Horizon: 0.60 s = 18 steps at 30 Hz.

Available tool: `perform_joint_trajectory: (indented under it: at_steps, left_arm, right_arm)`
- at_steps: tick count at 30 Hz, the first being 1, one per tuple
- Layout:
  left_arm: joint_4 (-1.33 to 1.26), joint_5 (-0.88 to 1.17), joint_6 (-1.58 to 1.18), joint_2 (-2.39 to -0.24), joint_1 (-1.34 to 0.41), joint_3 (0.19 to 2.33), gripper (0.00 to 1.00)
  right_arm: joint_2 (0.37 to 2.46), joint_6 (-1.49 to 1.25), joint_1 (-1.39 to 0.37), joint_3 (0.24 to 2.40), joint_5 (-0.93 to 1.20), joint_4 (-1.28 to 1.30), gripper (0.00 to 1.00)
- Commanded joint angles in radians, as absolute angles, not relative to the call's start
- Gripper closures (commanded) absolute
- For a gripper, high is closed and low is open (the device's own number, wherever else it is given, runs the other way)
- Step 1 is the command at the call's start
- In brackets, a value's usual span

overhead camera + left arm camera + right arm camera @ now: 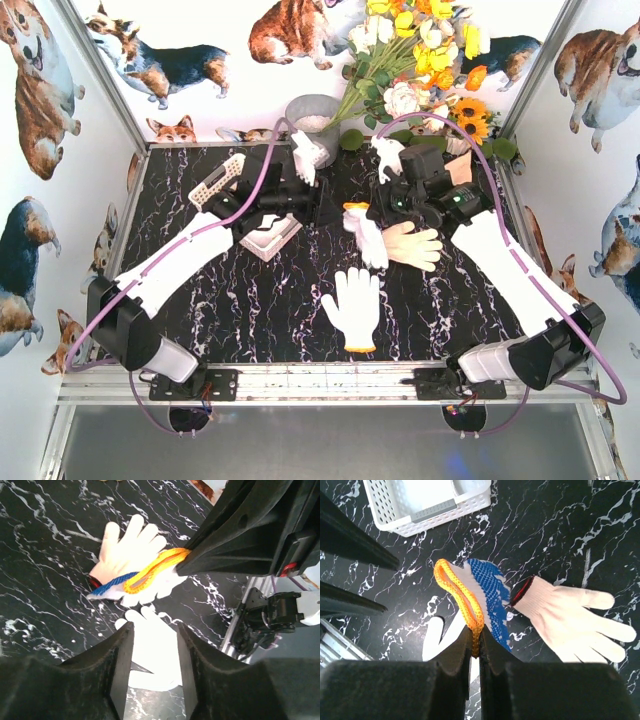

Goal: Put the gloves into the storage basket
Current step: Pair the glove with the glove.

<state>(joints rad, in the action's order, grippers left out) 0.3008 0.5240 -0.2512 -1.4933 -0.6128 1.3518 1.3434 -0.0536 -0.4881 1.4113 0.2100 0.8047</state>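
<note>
Holding the blue-and-white glove (487, 587) by its orange cuff, clamped in the shut right gripper (476, 641), just beside the storage basket (415, 517), not yet over it. Carry well past the basket's rim before letting go, and lower first, lest fingers drape outside. Parted and empty, close by the basket: the left gripper (155, 632). Counted from above: five gloves for certain, perhaps a sixth half-hidden; one basket; one grey bucket (312, 112); two grippers.
</note>
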Motion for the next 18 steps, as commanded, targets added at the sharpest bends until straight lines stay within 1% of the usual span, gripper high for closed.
perform_joint_trajectory:
  at_steps: [1, 5, 8, 13, 18]
  left_arm:
    - [0.244, 0.550, -0.273, -1.481, -0.575, 1.360, 0.59]
    - [0.224, 0.538, -0.311, -1.483, -0.560, 1.342, 0.46]
    - [0.191, 0.548, -0.338, -1.470, -0.560, 1.304, 0.39]
    - [0.125, 0.616, -0.372, -1.442, -0.560, 1.224, 0.33]
    - [0.100, 0.658, -0.374, -1.468, -0.563, 1.202, 0.31]
  right_arm:
    - [1.327, 0.000, -0.476, 1.457, 0.229, 0.717, 1.00]
    - [1.319, 0.013, -0.476, 1.390, 0.256, 0.668, 1.00]
    - [1.307, -0.005, -0.476, 1.326, 0.274, 0.615, 1.00]
    - [1.285, -0.010, -0.476, 1.265, 0.353, 0.572, 1.00]
    - [1.285, 0.025, -0.476, 1.252, 0.450, 0.553, 1.00]
